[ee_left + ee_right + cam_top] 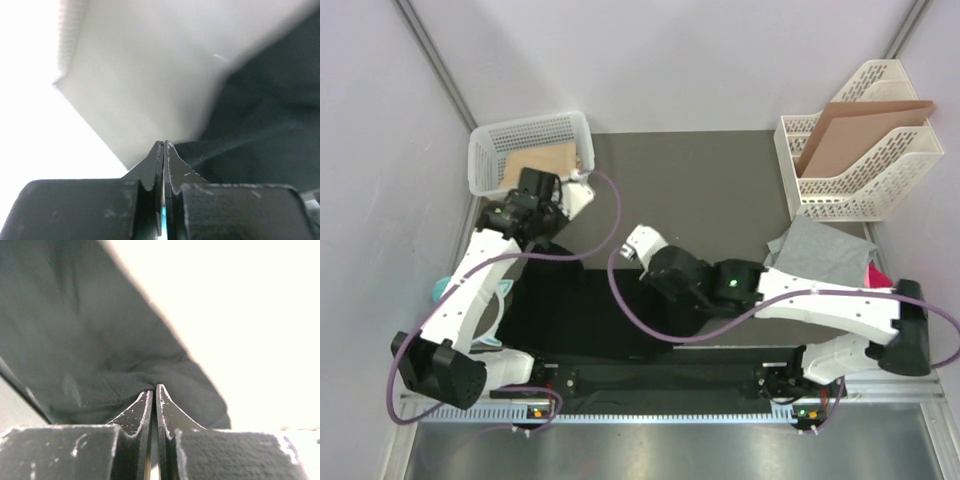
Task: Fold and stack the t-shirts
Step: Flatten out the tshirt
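Observation:
The black t-shirt (590,315) hangs from both grippers over the dark table in front of the arm bases. My left gripper (550,222) is at its far left corner, beside the basket. In the left wrist view the left gripper (164,142) is shut, with black t-shirt cloth (260,125) running away from its tips. My right gripper (645,258) is at the shirt's far edge; in its wrist view the right gripper (155,387) is shut on a bunched hem of the black t-shirt (90,340). The grey t-shirt (820,250) lies crumpled at the right, with the pink t-shirt (876,272) showing under it.
A white mesh basket (525,132) holding a brown sheet (545,162) stands at the back left; a bit of its wall (150,75) shows at the upper left of the left wrist view. A white file rack (855,180) with a brown cardboard sheet (865,125) stands at the back right. Purple cables loop over the table.

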Controlling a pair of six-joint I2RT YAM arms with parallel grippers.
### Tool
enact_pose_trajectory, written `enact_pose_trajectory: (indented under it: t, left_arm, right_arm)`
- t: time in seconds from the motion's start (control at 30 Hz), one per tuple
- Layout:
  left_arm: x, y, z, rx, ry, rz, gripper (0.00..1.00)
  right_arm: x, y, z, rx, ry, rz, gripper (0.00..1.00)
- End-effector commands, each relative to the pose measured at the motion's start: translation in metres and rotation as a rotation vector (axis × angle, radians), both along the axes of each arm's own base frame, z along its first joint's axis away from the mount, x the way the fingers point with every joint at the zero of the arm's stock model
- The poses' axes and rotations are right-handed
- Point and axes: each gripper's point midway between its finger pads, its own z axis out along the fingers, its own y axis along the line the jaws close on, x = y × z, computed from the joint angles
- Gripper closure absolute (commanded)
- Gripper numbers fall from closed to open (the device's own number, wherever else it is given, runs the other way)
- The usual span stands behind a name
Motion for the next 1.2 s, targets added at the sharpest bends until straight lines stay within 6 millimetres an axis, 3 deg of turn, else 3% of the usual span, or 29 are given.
enact_pose_trajectory:
  t: [0.0,0.03,0.1,0.13,0.2,0.27,0.37,0.47,0.5,0.53,0.6,0.7,0.73,0.87,0.93,1.0,1.03,1.07,1.17]
  left_arm:
    - [0.041,0.037,0.099,-0.032,-0.309,0.133,1.00]
    - [0.045,0.042,0.124,-0.049,-0.371,0.151,1.00]
    - [0.050,0.061,0.149,-0.054,-0.451,0.214,1.00]
    - [0.049,0.069,0.166,-0.048,-0.501,0.239,1.00]
    - [0.047,0.077,0.178,-0.037,-0.534,0.256,1.00]
    - [0.042,0.081,0.192,-0.035,-0.573,0.271,1.00]
    - [0.029,0.073,0.186,-0.072,-0.526,0.233,1.00]
    - [0.012,0.054,0.153,-0.142,-0.395,0.166,1.00]
    - [0.008,0.037,0.140,-0.200,-0.349,0.089,1.00]
    - [-0.001,0.030,0.121,-0.214,-0.294,0.060,1.00]
    - [-0.006,0.022,0.101,-0.236,-0.237,0.029,1.00]
    - [-0.015,0.014,0.057,-0.225,-0.097,-0.019,1.00]
    - [-0.019,0.009,0.034,-0.221,-0.022,-0.038,1.00]
    - [-0.022,-0.009,-0.020,-0.162,0.120,-0.091,1.00]
    - [-0.016,-0.025,-0.036,-0.161,0.144,-0.122,1.00]
    - [-0.010,-0.041,-0.040,-0.182,0.156,-0.139,1.00]
    - [-0.007,-0.048,-0.047,-0.190,0.183,-0.140,1.00]
    - [-0.008,-0.058,-0.050,-0.223,0.209,-0.154,0.97]
    - [-0.006,-0.087,-0.058,-0.285,0.258,-0.173,0.90]
  right_arm:
    - [0.021,-0.030,0.124,0.266,-0.188,-0.158,1.00]
    - [0.021,-0.035,0.137,0.313,-0.196,-0.181,1.00]
    - [0.016,-0.056,0.165,0.408,-0.214,-0.216,1.00]
    - [0.015,-0.064,0.171,0.441,-0.210,-0.236,1.00]
    - [0.011,-0.083,0.177,0.465,-0.210,-0.270,1.00]
    - [0.006,-0.098,0.167,0.455,-0.179,-0.313,1.00]
    - [-0.004,-0.106,0.152,0.488,-0.103,-0.338,1.00]
    - [-0.017,-0.103,0.107,0.417,0.013,-0.350,1.00]
    - [-0.021,-0.100,0.089,0.365,0.049,-0.347,1.00]
    - [-0.024,-0.097,0.079,0.365,0.081,-0.365,1.00]
    - [-0.032,-0.090,0.052,0.316,0.132,-0.355,1.00]
    - [-0.039,-0.084,0.030,0.309,0.186,-0.373,0.99]
    - [-0.040,-0.084,0.025,0.309,0.200,-0.382,0.98]
    - [-0.052,-0.084,-0.005,0.232,0.274,-0.389,0.92]
    - [-0.060,-0.084,-0.018,0.189,0.311,-0.383,0.84]
    - [-0.065,-0.088,-0.028,0.140,0.326,-0.386,0.70]
    - [-0.066,-0.089,-0.030,0.126,0.327,-0.384,0.61]
    - [-0.066,-0.093,-0.030,0.105,0.322,-0.390,0.44]
    - [-0.064,-0.098,-0.025,0.066,0.300,-0.396,0.39]
